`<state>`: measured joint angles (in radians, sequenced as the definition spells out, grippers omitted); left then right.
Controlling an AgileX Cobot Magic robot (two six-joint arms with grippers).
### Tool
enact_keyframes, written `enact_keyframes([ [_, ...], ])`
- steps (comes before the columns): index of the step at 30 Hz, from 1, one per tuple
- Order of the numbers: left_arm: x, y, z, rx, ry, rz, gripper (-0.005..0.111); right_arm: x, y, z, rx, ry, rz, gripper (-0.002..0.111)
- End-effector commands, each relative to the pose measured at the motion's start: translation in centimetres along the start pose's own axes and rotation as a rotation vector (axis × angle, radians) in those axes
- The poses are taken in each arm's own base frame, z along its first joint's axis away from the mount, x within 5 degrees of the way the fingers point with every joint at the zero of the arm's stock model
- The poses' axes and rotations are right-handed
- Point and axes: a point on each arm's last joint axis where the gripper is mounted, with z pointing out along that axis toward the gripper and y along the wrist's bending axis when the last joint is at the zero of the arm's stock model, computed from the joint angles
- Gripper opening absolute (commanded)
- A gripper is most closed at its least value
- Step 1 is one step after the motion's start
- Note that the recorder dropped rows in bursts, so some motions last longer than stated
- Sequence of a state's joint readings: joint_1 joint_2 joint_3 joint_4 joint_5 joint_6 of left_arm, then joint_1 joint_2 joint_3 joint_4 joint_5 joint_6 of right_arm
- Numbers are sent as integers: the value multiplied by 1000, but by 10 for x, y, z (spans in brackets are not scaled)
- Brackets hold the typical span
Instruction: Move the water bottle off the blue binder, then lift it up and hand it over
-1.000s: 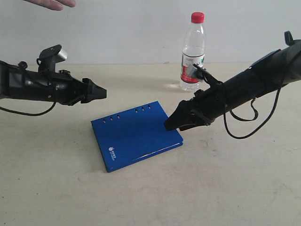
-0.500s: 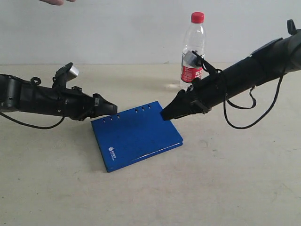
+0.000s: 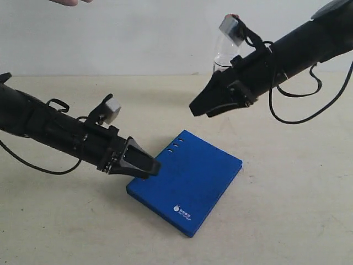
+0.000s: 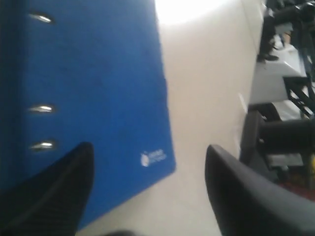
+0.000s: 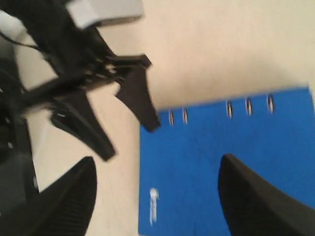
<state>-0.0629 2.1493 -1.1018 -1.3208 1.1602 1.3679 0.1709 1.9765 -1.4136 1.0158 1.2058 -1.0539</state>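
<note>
The blue binder lies flat on the table, and the water bottle stands well behind it, mostly hidden by the right arm. The binder looks stiff, thin and fairly light, so it probably wants a pinch over one edge, where a jaw can slip beneath. The left gripper reaches low and slanted to the corner by its spine, jaws wide, while the right gripper hangs raised above the far side, jaws wide too.

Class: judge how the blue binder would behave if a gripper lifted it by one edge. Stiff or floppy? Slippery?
The blue binder lies flat with straight edges, so it probably lifts as a stiff board. Its cover looks smooth and may slip when pinched. Lying flush on the table, its thin edge looks hard to get under.
</note>
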Motion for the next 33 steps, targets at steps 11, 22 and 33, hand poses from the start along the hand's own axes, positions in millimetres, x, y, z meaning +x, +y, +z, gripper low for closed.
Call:
enact_keyframes([
  [11,9,-7,15,39,-50,28,32,70,10,56,215,524,83,35],
  [22,-12,10,1,-90,-308,-42,31,72,-23,58,582,331,166,0],
  [33,-9,32,-27,-202,-340,-62,5,73,-28,59,634,269,183,0],
])
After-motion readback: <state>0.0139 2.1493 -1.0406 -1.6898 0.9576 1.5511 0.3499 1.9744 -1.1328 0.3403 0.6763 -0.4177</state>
